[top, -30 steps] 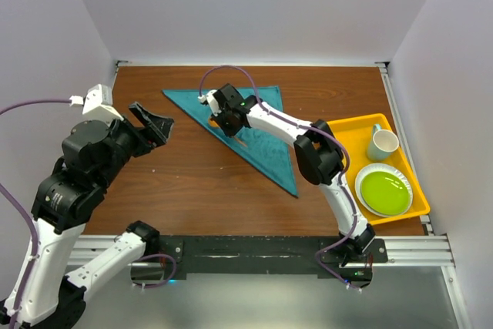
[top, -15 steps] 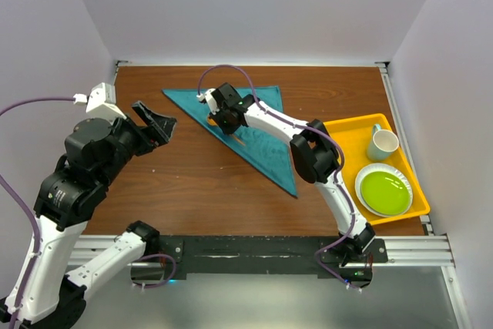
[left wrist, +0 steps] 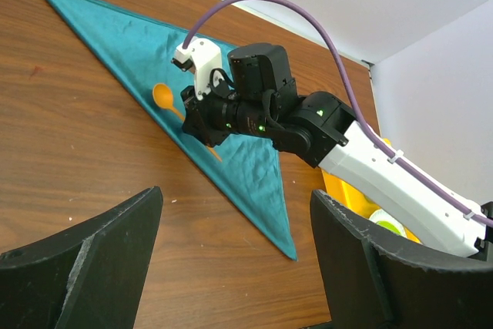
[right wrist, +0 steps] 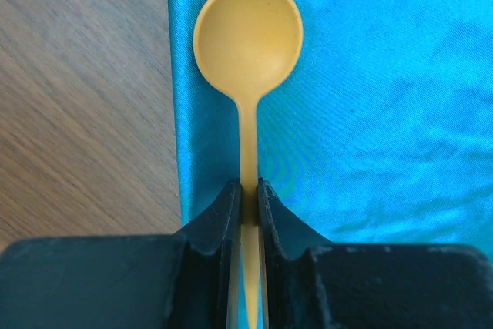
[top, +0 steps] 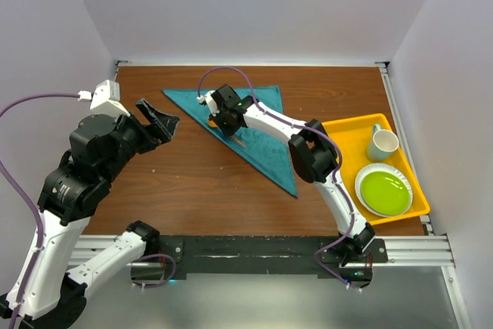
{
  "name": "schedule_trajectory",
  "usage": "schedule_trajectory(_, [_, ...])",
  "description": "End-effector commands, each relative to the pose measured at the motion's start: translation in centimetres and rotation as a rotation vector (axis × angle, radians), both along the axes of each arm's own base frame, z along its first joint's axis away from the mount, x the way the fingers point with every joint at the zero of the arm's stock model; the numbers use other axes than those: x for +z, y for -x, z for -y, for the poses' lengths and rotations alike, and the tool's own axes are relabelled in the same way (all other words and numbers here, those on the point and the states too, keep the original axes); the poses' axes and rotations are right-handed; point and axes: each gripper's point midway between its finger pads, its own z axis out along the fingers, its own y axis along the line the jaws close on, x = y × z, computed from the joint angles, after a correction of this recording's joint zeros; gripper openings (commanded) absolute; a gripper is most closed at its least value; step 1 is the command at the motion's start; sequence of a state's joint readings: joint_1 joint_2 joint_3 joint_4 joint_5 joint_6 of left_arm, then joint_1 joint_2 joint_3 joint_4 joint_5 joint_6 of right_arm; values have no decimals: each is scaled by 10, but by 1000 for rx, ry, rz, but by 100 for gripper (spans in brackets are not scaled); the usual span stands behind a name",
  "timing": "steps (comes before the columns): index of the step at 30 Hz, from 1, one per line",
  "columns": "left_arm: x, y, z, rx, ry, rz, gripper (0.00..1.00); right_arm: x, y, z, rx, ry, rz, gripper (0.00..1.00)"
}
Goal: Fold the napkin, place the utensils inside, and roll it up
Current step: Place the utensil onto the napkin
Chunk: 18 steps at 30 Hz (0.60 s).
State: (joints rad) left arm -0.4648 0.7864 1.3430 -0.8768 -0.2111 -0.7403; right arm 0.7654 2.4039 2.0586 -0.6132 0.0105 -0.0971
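The teal napkin point(top: 269, 148) lies folded into a triangle on the wooden table, its long fold edge running from far left to near right. The orange spoon point(right wrist: 248, 36) rests on the cloth just inside that fold edge, bowl pointing away from my right gripper point(right wrist: 247, 194). That gripper is shut on the spoon's thin handle, low over the napkin point(right wrist: 370, 113). In the left wrist view the spoon's bowl point(left wrist: 162, 96) shows beside the right wrist. My left gripper point(top: 158, 121) hangs open above bare table left of the napkin, holding nothing.
A yellow tray point(top: 347, 132) sits at the right edge of the table, holding a pale green cup point(top: 383, 144) and a white-rimmed green plate point(top: 384, 190). White walls enclose the table on three sides.
My left arm has drifted slightly to the right. The right gripper has shifted a little toward the napkin's fold edge, still on the spoon.
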Motion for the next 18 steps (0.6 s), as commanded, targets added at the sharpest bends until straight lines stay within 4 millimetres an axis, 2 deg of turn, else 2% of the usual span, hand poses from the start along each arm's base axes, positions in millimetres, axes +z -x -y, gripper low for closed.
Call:
schedule_trajectory(1, [9, -3, 3, -12, 9, 40, 82, 7, -8, -6, -10, -18, 29, 16])
schedule_trajectory(12, [6, -2, 5, -17, 26, 31, 83, 13, -8, -10, -19, -38, 23, 28])
schedule_trajectory(15, [0, -4, 8, -22, 32, 19, 84, 39, -12, -13, -51, -62, 50, 34])
schedule_trajectory(16, [-5, -7, 9, -18, 31, 7, 84, 61, -16, -11, -92, -92, 72, 36])
schedule_trajectory(18, [-11, -12, 9, 6, 43, -15, 84, 91, -13, -11, -130, -139, 78, 43])
